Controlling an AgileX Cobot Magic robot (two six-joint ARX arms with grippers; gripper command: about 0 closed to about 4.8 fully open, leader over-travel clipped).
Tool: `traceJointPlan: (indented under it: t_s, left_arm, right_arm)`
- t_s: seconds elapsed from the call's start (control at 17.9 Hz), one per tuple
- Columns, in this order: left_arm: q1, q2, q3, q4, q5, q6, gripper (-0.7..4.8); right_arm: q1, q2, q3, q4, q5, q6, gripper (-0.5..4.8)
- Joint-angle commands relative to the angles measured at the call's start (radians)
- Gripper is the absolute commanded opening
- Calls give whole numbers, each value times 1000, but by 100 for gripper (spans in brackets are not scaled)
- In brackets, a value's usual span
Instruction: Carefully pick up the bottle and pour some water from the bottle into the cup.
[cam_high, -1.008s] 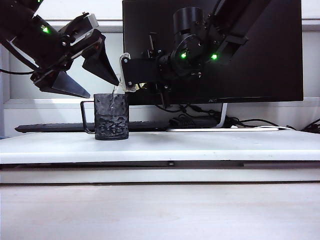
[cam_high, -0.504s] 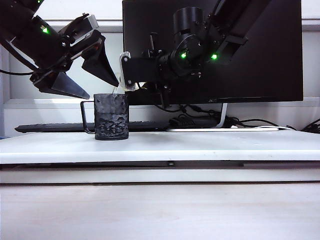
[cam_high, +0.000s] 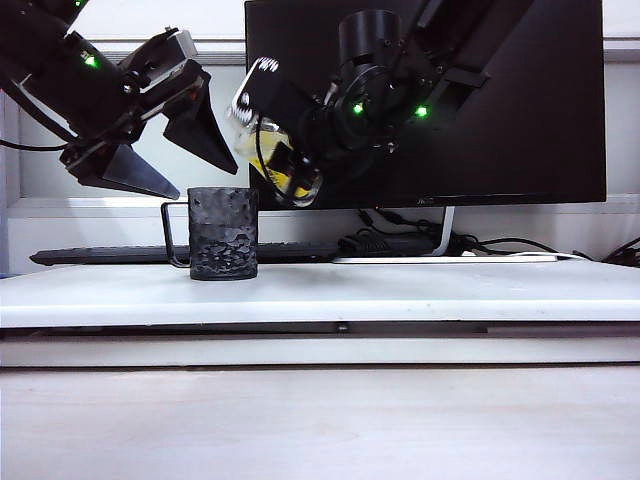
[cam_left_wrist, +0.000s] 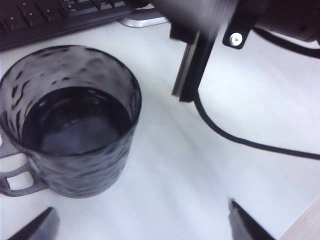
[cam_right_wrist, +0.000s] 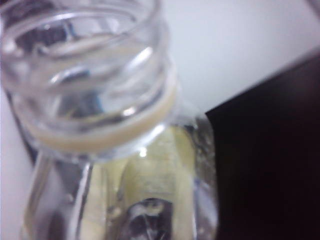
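The exterior camera sits low at the front, level with the white tabletop, facing the monitor. The left wrist camera looks steeply down, close, on the dark dimpled cylindrical mug — which the exterior view shares. The right wrist camera looks very closely at the clear plastic bottle's ribbed neck — blurred.

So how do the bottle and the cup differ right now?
The bottle is clear plastic with a yellow label; the cup is dark and dimpled. The bottle is held in the air, tilted, by the right gripper, whose jaws are closed on it; the cup stands upright on the table below the open left gripper, which holds nothing. The cup has a thin handle; the bottle has a ribbed neck. Both are open-topped.
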Motion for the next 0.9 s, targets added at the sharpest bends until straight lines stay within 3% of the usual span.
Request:
traceJointPlan:
  t_s: [0.06, 0.22, 0.5, 0.9]
  left_arm:
    - [-1, -4, 3, 20, 5, 4, 479]
    - [-1, -16, 3, 68, 5, 4, 479]
    - [-1, -85, 3, 119, -3, -3, 479]
    - [-2, -103, 3, 129, 10, -4, 479]
  right_arm:
    - [3, -22, 8, 30, 43, 290, 102]
    - [5, -46, 8, 16, 117, 494, 94]
    - [2, -207, 8, -156, 211, 776, 94]
    - [-68, -336, 5, -541, 369, 928, 94]
